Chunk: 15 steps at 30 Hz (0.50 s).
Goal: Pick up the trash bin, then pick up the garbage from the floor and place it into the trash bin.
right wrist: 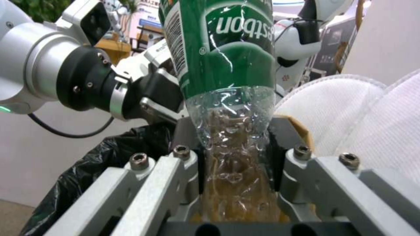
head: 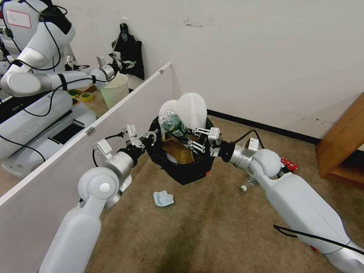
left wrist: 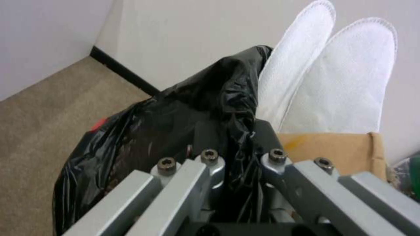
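Bottle point(right wrist: 227, 98) between right gripper point(right wrist: 238, 164) fingers point(right wrist: 186, 154).

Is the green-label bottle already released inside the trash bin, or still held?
Still held: the right gripper clamps the bottle over the trash bin, which the left gripper holds by the rim.

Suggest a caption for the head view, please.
Left gripper holds the trash bin; right gripper brings a bottle.

Glossy crinkled black plastic bag point(left wrist: 175, 131)
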Tool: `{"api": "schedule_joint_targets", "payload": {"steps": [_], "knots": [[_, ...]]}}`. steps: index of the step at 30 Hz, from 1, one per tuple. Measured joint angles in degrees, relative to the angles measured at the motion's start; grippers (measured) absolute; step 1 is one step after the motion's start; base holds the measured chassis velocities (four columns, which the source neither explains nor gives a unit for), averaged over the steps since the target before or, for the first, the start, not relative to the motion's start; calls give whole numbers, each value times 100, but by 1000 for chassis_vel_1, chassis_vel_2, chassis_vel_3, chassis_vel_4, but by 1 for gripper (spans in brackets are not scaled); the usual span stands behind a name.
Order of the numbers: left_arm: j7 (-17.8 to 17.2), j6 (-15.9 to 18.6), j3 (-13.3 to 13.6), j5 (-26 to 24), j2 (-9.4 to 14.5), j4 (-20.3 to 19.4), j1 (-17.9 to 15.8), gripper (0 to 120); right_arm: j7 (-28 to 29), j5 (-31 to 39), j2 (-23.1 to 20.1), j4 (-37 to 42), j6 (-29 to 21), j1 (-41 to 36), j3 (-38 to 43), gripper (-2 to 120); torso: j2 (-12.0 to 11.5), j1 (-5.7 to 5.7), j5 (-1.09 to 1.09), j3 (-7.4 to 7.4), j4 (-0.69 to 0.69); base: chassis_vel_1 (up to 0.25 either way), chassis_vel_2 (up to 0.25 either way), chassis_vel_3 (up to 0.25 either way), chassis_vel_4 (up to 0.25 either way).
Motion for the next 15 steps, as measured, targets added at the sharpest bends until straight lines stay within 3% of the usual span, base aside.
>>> {"api": "schedule_joint_targets", "payload": {"steps": [4, 7, 8, 10, 12, 15], "knots": [[1, 0, 0, 4, -6, 0, 0, 4, 9, -7, -7, 2, 4, -5, 20, 30, 0, 0, 0, 0, 0, 0, 0, 0, 0], [2, 0, 1, 12, -15, 0, -2, 4, 36, -14, -21, 13, 11, -10, 48, 45, 0, 0, 0, 0, 0, 0, 0, 0, 0], [2, 0, 1, 12, -15, 0, -2, 4, 36, -14, -21, 13, 11, -10, 48, 45, 0, 0, 0, 0, 0, 0, 0, 0, 0], [5, 0, 1, 19, -19, 0, -5, 4, 57, -15, -29, 18, 14, -16, 67, 59, 0, 0, 0, 0, 0, 0, 0, 0, 0], [6, 0, 0, 20, -19, 1, -5, 4, 58, -16, -31, 18, 16, -18, 71, 61, 0, 0, 0, 0, 0, 0, 0, 0, 0], [7, 0, -7, 23, -21, 4, -8, 4, 63, -18, -41, 22, 21, -26, 82, 74, 0, 0, 0, 0, 0, 0, 0, 0, 0]]}}
